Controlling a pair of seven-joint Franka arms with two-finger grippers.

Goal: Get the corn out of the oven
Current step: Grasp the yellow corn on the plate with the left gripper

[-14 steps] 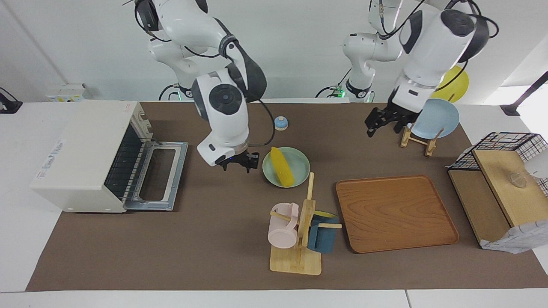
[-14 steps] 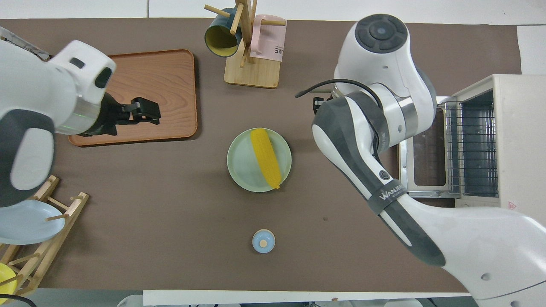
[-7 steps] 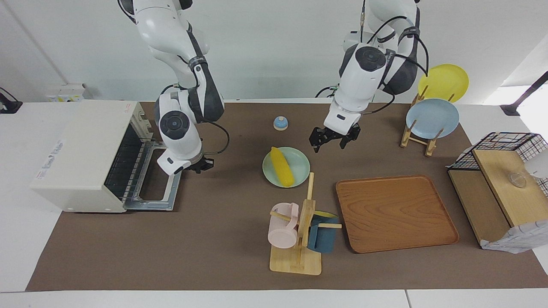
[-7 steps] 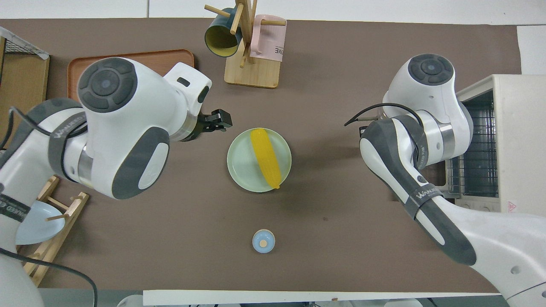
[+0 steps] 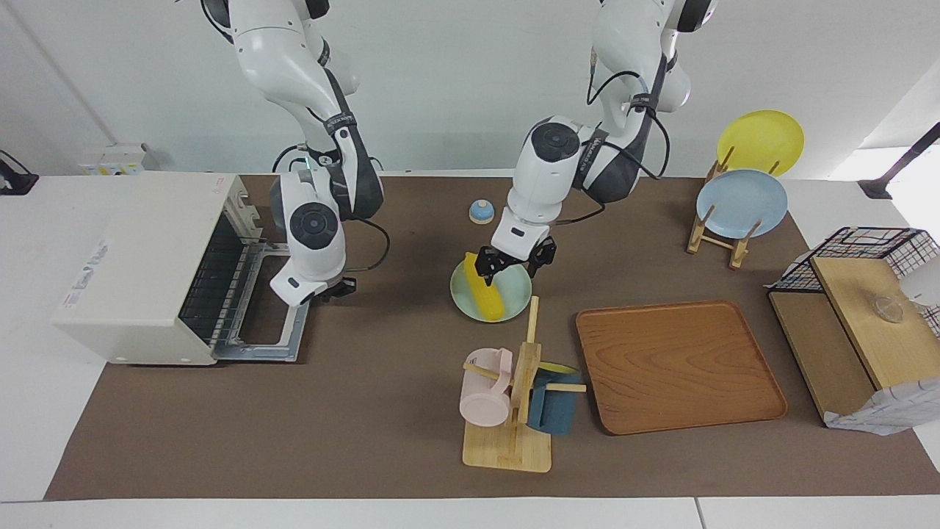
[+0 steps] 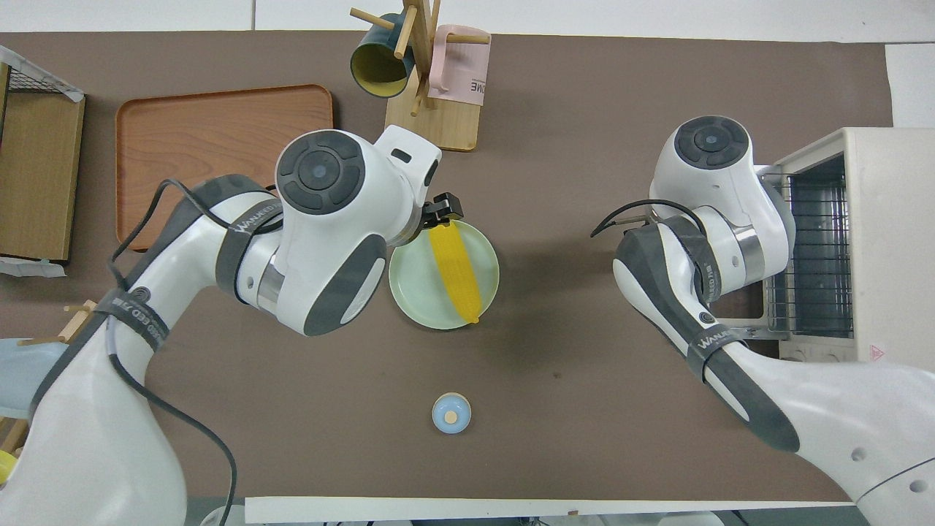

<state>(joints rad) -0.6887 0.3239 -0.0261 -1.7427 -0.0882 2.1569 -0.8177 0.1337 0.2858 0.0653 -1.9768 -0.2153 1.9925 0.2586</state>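
Right two-finger gripper (image 5: 332, 289): hidden under its own arm in the overhead view.
Bright yellow tapered plastic corn cob (image 6: 454, 269): thick end covered by the left gripper (image 6: 443, 212).
Boxy off-white toaster oven (image 6: 876, 241): cut off by the overhead view's edge.
Round pale blue plate (image 6: 18, 376): mostly covered by the left arm.

Glossy white arm shells, dark grey joint bands, black cables, black pincers, "WANJEED" lettering.
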